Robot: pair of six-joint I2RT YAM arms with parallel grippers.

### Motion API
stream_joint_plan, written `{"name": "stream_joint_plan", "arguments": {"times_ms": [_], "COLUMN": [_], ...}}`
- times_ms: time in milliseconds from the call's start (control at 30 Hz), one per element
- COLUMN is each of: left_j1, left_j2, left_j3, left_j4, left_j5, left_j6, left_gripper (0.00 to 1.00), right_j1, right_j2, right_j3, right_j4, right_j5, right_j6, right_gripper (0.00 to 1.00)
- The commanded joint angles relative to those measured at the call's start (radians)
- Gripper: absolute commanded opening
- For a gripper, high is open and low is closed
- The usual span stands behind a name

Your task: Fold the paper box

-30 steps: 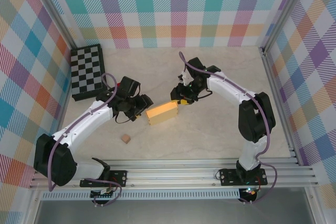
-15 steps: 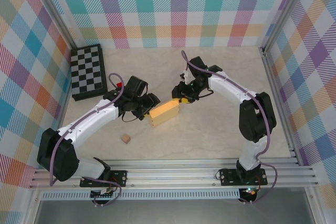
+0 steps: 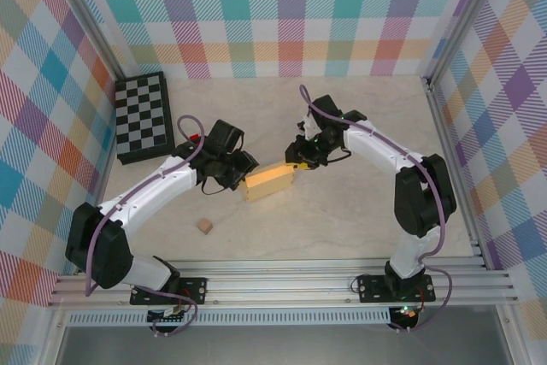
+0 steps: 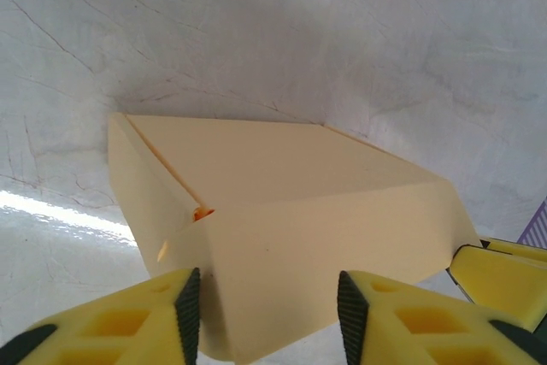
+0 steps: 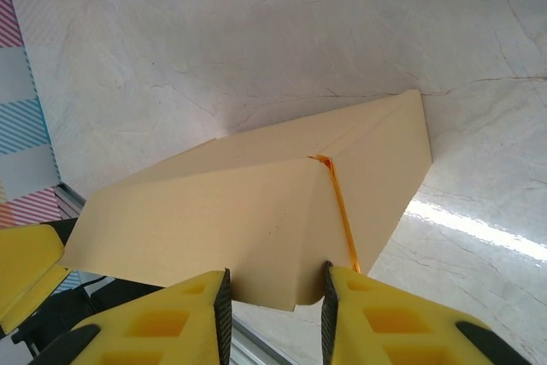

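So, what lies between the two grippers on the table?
The paper box; the top view shows the left gripper at one end and the right gripper at the other.

marble table [image 3: 342,220], paper box [image 3: 269,183], checkerboard [image 3: 143,117], tan cube [image 3: 205,226]

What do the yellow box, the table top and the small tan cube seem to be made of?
The paper box: thin matte card, pale yellow; sharp creases, orange at a seam. The table top: glossy, marble-like, grey veins and glare; perhaps printed laminate. The small tan cube: probably wood, dull, too small to be sure.
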Motion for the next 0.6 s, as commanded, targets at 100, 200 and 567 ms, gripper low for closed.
{"name": "stream_joint_plan", "arguments": {"times_ms": [100, 200, 567], "left_j1": [-0.018, -0.018, -0.033], "left_j2": [0.008, 0.004, -0.029], "left_j3": [0.046, 0.063, 0.115], "left_j4": [0.144, 0.124, 0.173], "left_j5": [0.086, 0.069, 0.006], "left_j6": [-0.019, 0.000, 0.167], "left_gripper": [0.41, 0.41, 0.28], "right_j1": [0.041, 0.052, 0.124], "right_j2": [-0.003, -0.008, -0.124], "right_j3": [-0.004, 0.031, 0.055], "right_j4": [-0.032, -0.059, 0.031], "right_j5": [-0.096, -0.083, 0.006], "right_j6": [-0.018, -0.029, -0.048], "right_gripper": [0.31, 0.30, 0.24]}}
